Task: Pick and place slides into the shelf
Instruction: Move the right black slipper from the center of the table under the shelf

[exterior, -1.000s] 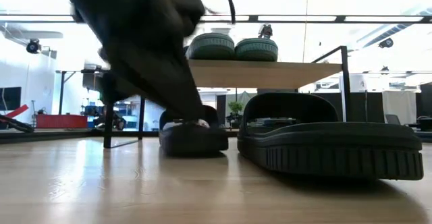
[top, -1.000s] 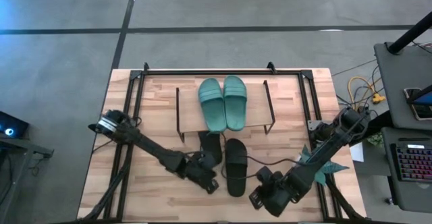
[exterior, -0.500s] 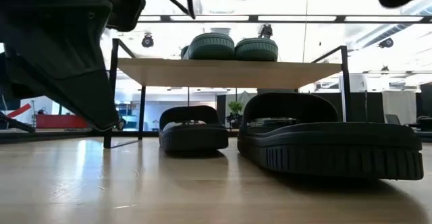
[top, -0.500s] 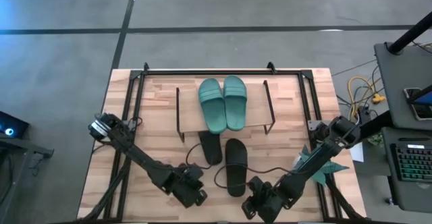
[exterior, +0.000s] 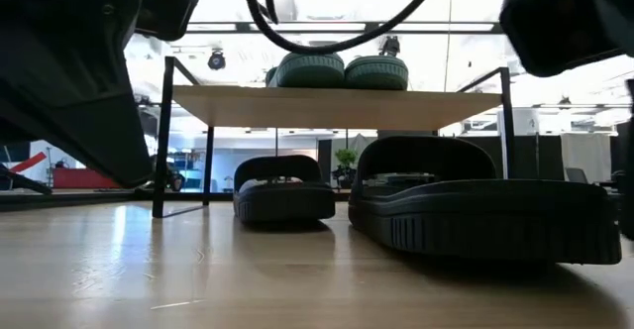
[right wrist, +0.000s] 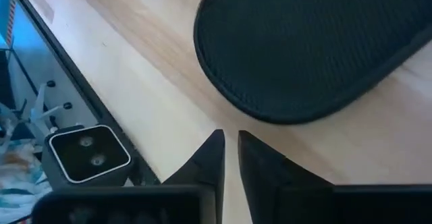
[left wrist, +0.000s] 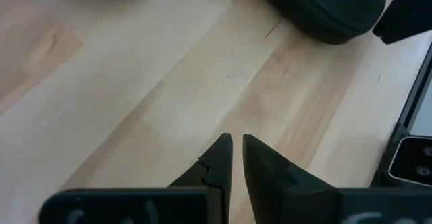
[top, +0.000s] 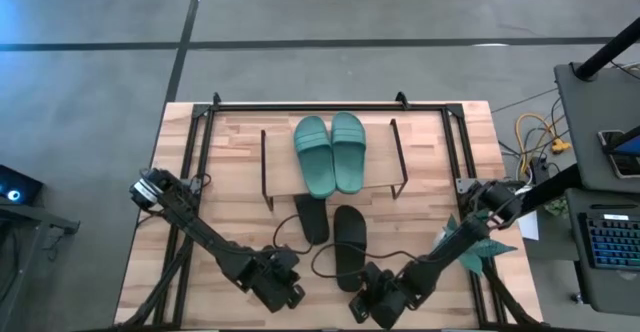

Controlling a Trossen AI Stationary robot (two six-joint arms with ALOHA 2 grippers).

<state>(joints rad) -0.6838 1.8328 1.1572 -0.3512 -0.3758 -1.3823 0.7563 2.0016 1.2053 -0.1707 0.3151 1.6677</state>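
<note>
Two teal slides (top: 333, 152) lie side by side on the shelf's wooden top board (top: 283, 172). One black slide (top: 310, 218) lies on the table at the shelf's front, its far end at the board's edge. The other black slide (top: 350, 246) lies sole down just nearer and to the right. My left gripper (left wrist: 236, 146) is shut and hovers over bare wood near the front edge, left of this slide. My right gripper (right wrist: 229, 143) is almost shut and holds nothing. It points down at the table just short of the slide's near end (right wrist: 310, 55).
A black cable (top: 322, 262) loops over the table between the two grippers. A green spiky plant (top: 482, 240) stands at the right edge. The large black frame (top: 200, 142) rims the table, and a small camera box (right wrist: 89, 155) sits at its near edge.
My left gripper has drawn back from the black slide at the shelf toward the table's near edge and a little left, and has then stayed there. My right gripper has sunk and moved toward the near edge and left, to the other black slide's near end. No slide has moved.
</note>
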